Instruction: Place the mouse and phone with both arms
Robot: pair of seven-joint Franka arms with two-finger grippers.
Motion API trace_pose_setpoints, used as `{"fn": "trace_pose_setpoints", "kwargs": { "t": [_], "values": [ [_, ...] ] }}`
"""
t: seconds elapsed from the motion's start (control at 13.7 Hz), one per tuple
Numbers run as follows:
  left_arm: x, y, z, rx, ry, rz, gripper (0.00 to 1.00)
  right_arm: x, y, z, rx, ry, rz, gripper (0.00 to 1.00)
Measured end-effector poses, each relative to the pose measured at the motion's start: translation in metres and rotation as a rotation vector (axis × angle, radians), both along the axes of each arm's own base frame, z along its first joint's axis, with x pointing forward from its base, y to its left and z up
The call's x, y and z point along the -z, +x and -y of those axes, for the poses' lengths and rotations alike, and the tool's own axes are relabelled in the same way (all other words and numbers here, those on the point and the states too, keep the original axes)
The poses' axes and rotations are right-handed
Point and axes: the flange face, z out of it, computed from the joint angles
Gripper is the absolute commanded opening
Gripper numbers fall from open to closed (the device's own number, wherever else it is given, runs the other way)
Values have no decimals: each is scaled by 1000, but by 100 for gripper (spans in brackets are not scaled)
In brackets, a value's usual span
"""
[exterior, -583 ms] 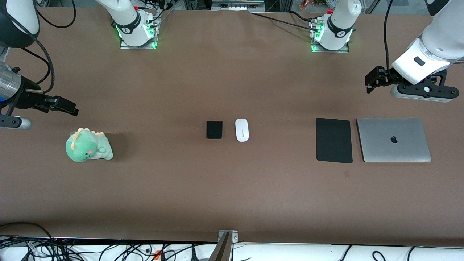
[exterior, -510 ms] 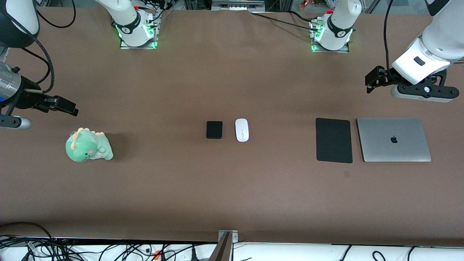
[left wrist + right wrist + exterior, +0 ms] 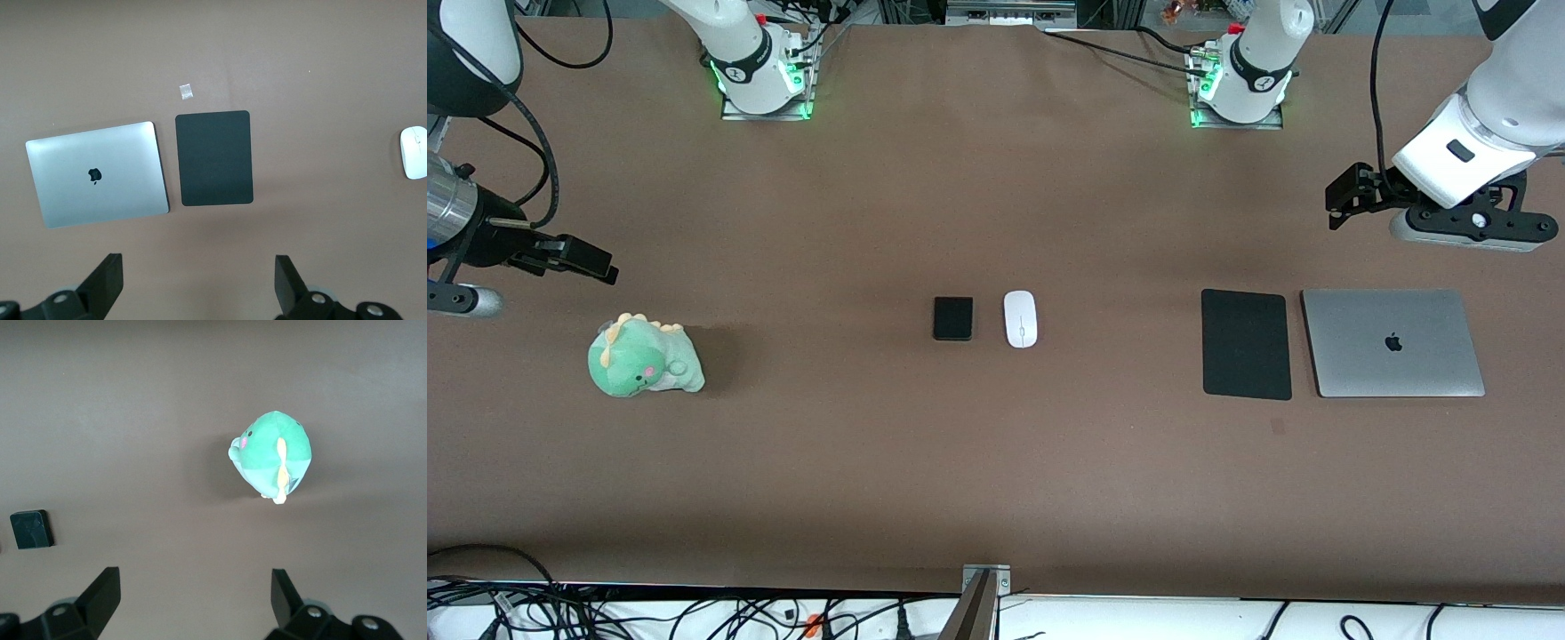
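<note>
1. The mouse (image 3: 1020,319) lay on the brown table (image 3: 996,462) near its middle, with the phone (image 3: 952,318) just beside it toward the right arm's end, the two apart by a narrow gap.
2. The left gripper (image 3: 1343,196) hung in the air over bare table toward the left arm's end, its jaws released and spread wide, grasping nothing.
3. In the left wrist view, both fingertips (image 3: 107,280) of that gripper (image 3: 199,283) framed bare table, with the black pad (image 3: 214,158) and the closed silver laptop (image 3: 97,173) lying side by side ahead of the open jaws and the mouse (image 3: 414,153) well off to one side of them.
4. The right gripper (image 3: 578,260) hung over bare table toward the right arm's end, its jaws likewise released and empty.
5. In the right wrist view, that gripper (image 3: 195,600) had the green plush dinosaur (image 3: 272,457) ahead of its open jaws, and the phone (image 3: 31,529) well apart to one side.
6. Both task things sat well apart from either gripper, roughly midway between them.
</note>
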Motion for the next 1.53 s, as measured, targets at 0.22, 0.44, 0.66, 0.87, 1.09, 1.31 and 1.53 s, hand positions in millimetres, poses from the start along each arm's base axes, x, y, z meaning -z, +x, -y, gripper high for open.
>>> {"fn": "trace_pose_setpoints", "kwargs": {
  "t": [0.22,0.44,0.66,0.87,1.09,1.31,1.53],
  "values": [
    [0,0,0,0,-2,-1,100,0,0,0,-1,0,1,100],
    [3,1,2,3,-3,-7,100,-1,0,-2,-5,0,3,100],
    [17,6,7,10,-1,-37,100,-1,0,-2,-5,0,3,100],
    [36,8,9,15,5,-98,100,-1,0,-2,-5,0,2,100],
    [67,15,32,39,-37,-168,100,-2,0,-2,-5,0,4,100],
    [118,37,58,54,-96,-188,100,-6,0,-2,-5,1,12,100],
    [156,45,112,19,-95,-172,100,-8,0,-3,-7,1,16,100]
  ]
}}
